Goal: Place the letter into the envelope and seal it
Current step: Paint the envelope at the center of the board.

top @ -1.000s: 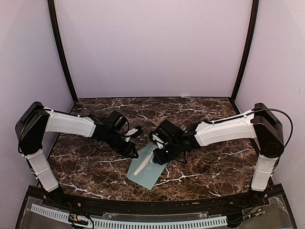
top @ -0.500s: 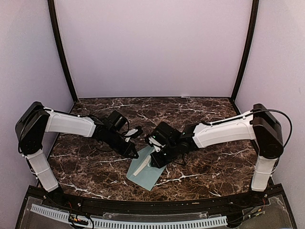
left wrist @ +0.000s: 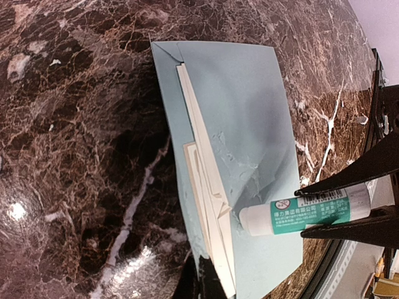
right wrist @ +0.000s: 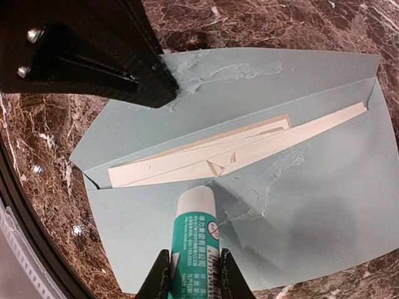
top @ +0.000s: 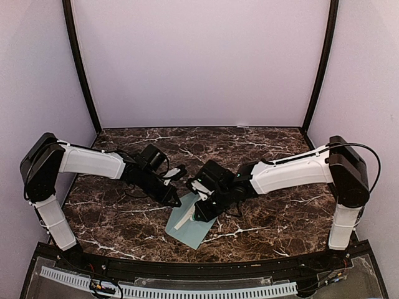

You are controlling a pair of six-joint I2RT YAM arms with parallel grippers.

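I see the envelope lying flat on the marble table between my two arms, flap open. The letter is tucked in its pocket, with one long edge showing at the mouth. My right gripper is clamped narrow on a glue stick, whose white tip touches the envelope just beside the letter. My left gripper is fully closed, its tip down on the glue-smeared flap.

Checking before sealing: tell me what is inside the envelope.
The folded cream letter sits inside the envelope, a strip of it showing at the open mouth. The rest is covered by the envelope's front panel, where the tip of a glue stick rests.
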